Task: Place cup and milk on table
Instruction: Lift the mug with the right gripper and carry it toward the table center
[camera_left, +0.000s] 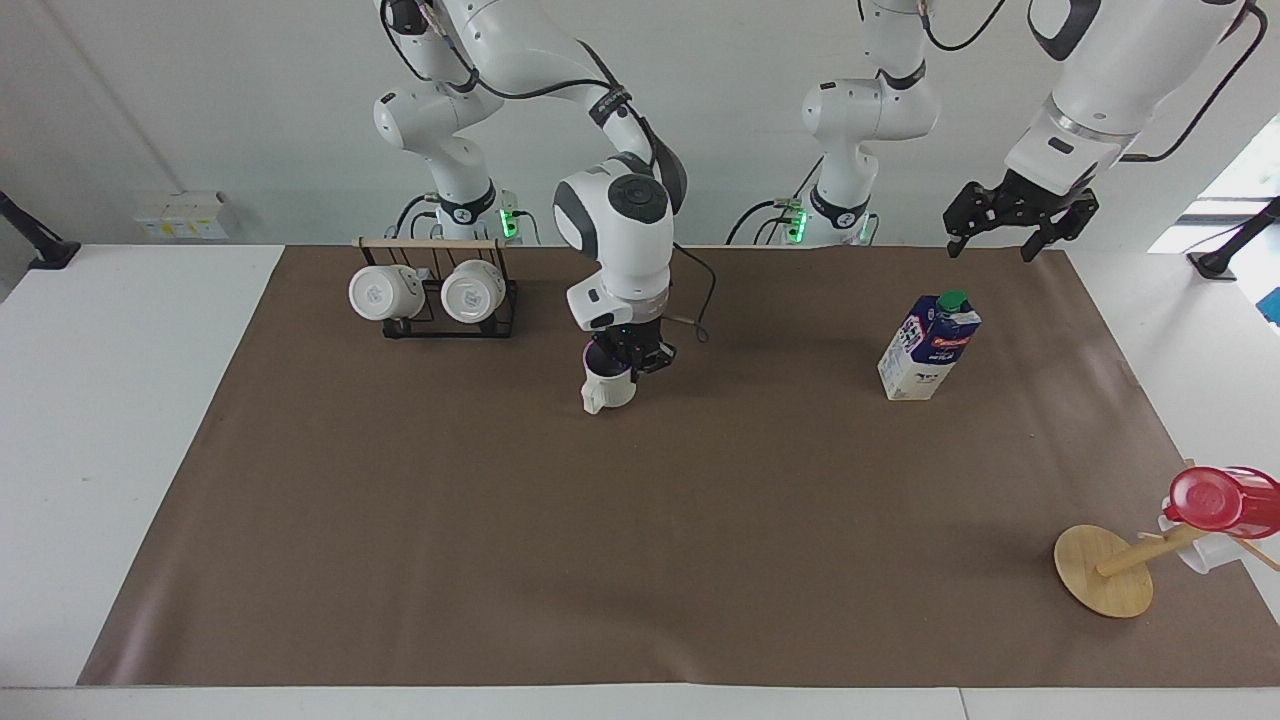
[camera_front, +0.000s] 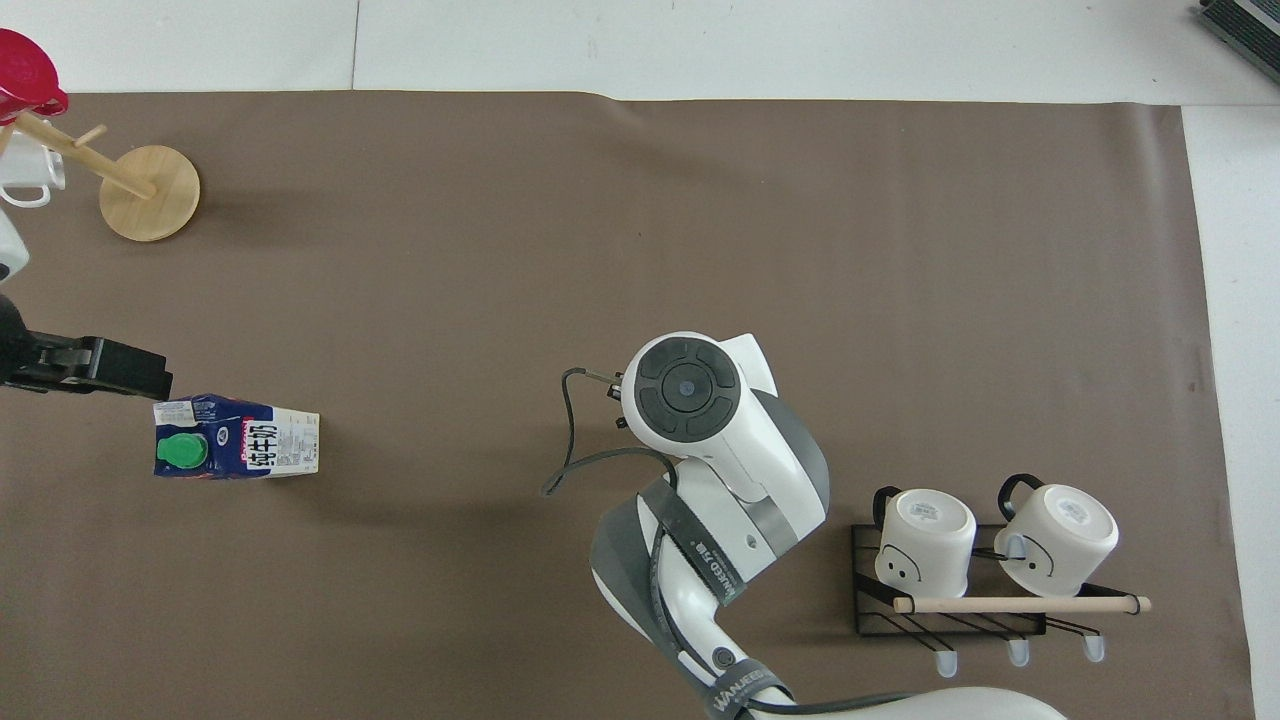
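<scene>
Right hand (camera_left: 631, 366) clamping the cup (camera_left: 607, 385) by its rim above the counter (camera_left: 620, 520), needing lowering level before letting go; left hand (camera_left: 1020, 222) waiting spread above the milk (camera_left: 927, 346).
</scene>
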